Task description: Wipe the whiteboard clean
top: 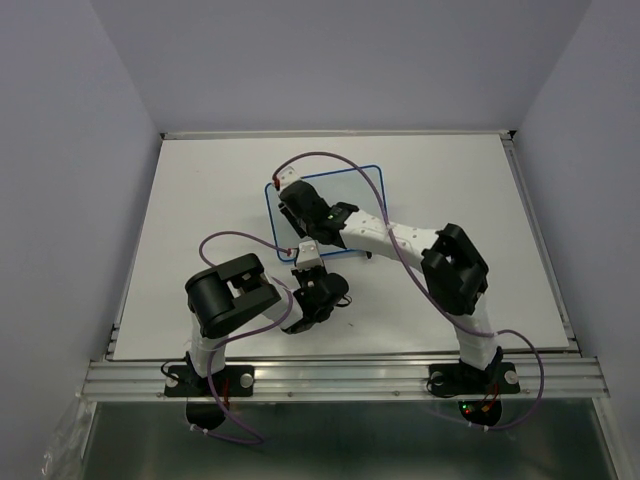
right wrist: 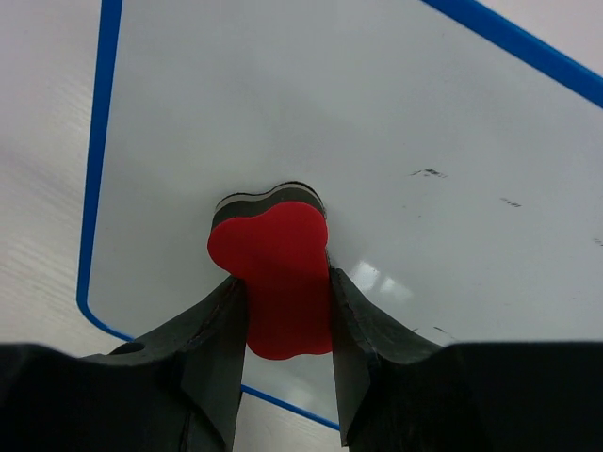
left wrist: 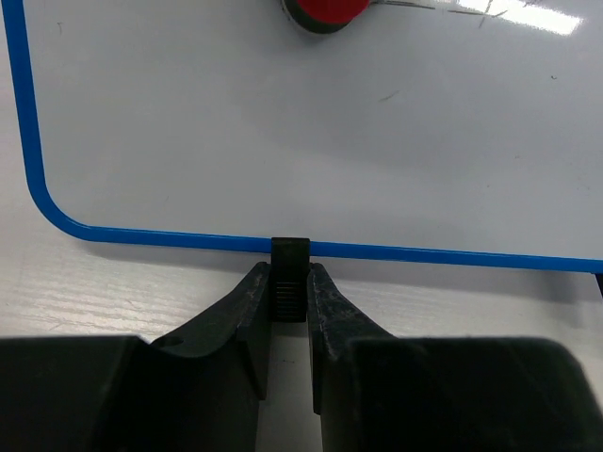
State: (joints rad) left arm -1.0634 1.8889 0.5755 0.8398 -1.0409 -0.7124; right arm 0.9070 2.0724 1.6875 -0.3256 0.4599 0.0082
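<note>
Red lobed eraser (right wrist: 273,245) gripped by right pincer (right wrist: 283,281) on glossy whiteboard (right wrist: 377,122), ribbed black foot (left wrist: 290,250) by left pincer (left wrist: 287,280).

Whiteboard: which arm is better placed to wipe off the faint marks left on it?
Right. The right gripper holds the red eraser over the whiteboard, with faint marks close by. The left gripper is shut on the board's black foot at the blue rim, with no eraser.

Whiteboard (left wrist: 283,141) flat on table (top: 200,200), blue rim, nearly clean, few faint marks
</note>
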